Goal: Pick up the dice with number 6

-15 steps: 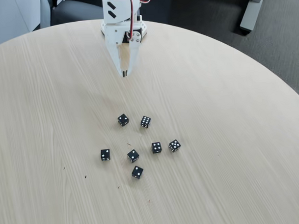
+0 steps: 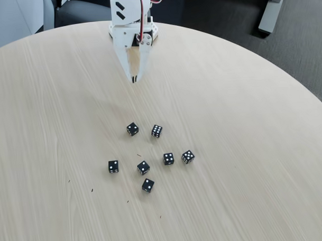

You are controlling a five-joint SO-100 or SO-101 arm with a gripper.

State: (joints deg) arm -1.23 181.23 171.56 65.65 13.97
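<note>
The gripper is seen in the fixed view near the far edge of the round wooden table, pointing down with its tips drawn together and nothing held between them. The dice with number 6 lies well apart from it, nearer the camera, in the upper row of a loose cluster of seven black dice; its top face appears to carry six pips in two rows of three, though the pips are small at this size.

The main risk is judged to be a wrong pick. Just to the left of the target lies a tilted die, and a descent drifting to that side could close on it instead. The five-pip die below and to the right could be mistaken for the six at this scale. The four-pip die lies close beside it.

A second risk is a nudge: since the jaws would have to be opened before descending, one finger could strike the tilted die or push the target and roll it onto another face.

Three further dice are spread lower: a two-pip die, another two-pip die and a third two-pip die. None of these blocks a path from above. A few dark specks are scattered on the table.
</note>
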